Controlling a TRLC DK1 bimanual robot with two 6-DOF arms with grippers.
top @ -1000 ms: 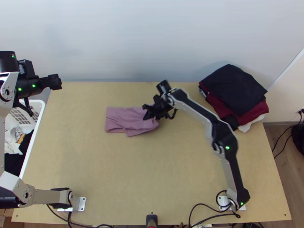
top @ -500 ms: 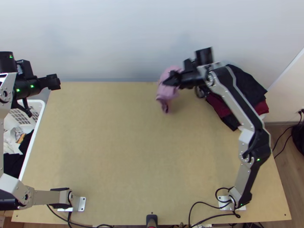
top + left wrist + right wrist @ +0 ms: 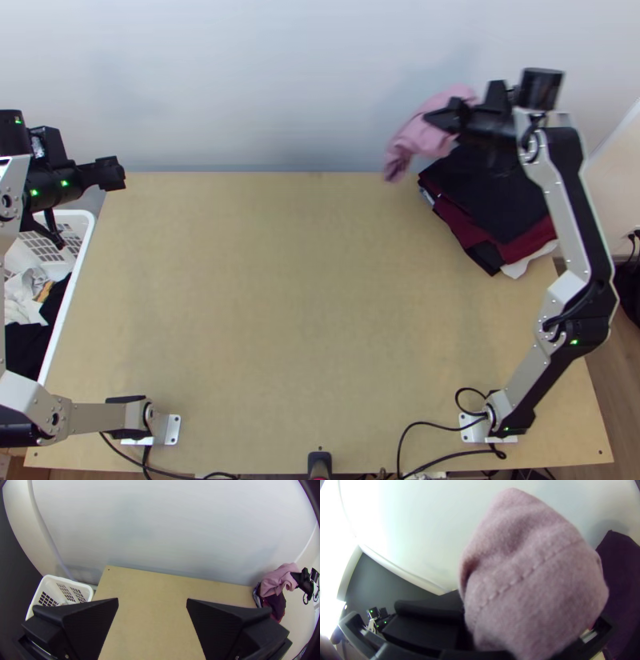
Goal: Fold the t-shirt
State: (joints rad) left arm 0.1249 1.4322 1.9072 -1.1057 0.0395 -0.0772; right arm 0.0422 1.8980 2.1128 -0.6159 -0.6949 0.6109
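I'm working over a pale wooden bench (image 3: 304,320), its broad middle within reach of both hands, which suits laying cloth flat. At its far right corner sits my landmark, a loose stack of folded black, dark red and white garments (image 3: 496,200), probably the place for finished pieces. Well apart from the stack, off the bench's opposite side, is a white plastic basket with slotted walls (image 3: 51,583); it holds loose clothes, likely those waiting their turn.

The t-shirt, dusty pink, soft and seamed (image 3: 428,132), is raised just beside and partly over the stack, in a compact, drooping bundle. My right hand, black and wide-fingered (image 3: 444,118), is clamped on it from the stack's side, so one end hangs free; I judge this grip is for carrying, with folding mostly done. Lowering it too fast could crumple that end.

My left hand, its match (image 3: 152,599), waits across from the stack, fingers apart, holding nothing.
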